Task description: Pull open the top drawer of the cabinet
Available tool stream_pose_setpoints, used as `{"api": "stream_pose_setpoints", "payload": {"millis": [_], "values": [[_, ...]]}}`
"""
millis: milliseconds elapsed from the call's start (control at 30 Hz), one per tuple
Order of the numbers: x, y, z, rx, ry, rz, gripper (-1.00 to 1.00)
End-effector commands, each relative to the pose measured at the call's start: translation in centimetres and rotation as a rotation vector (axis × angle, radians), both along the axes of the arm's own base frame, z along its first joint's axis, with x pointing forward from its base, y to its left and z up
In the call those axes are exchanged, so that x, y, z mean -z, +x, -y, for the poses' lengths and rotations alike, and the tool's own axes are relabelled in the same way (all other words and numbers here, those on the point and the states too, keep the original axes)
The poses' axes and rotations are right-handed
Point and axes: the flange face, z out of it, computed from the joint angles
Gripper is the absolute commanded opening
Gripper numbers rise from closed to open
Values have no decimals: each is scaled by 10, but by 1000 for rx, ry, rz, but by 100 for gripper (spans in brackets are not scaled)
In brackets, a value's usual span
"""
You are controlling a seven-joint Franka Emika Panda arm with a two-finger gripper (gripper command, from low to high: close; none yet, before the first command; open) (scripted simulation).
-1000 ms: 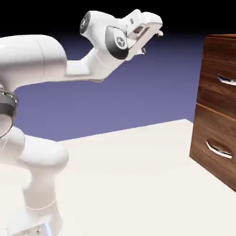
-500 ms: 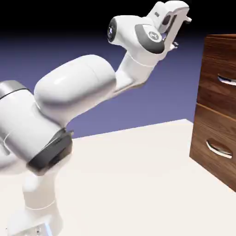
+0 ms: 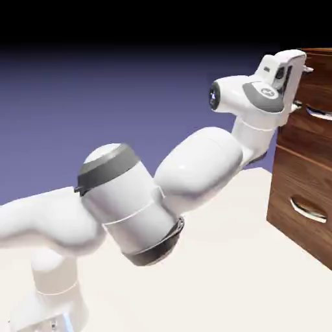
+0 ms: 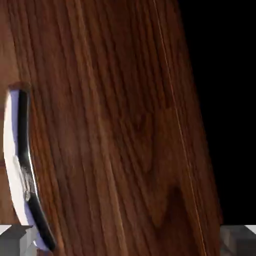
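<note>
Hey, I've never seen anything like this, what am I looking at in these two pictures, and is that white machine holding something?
It is a computer-rendered scene. The white machine is a robot arm on a pale table. One picture is taken from beside it; the other comes from a camera on its hand, looking along the gripper. The arm reaches toward a dark wooden cabinet with two drawers. The hand camera shows the top drawer front filling the view, with its silver handle at that picture's left. The gripper is open and holds nothing.

Top drawer (image 4: 115, 125) glossy wood-grain; handle (image 4: 22, 170) polished metal.
</note>
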Motion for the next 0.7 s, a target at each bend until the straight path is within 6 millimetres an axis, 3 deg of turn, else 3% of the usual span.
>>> {"api": "stream_pose_setpoints", "payload": {"millis": [0,100,133,367,400,433,667], "values": [[13,10,-6,6,-29,1,0],[51,35,-24,17,-111,5,0],[51,35,-24,17,-111,5,0],[51,85,-24,17,-111,5,0],[51,85,-24,17,-111,5,-100],[51,85,-24,17,-111,5,-100],[51,33,-24,17,-111,5,-100]]}}
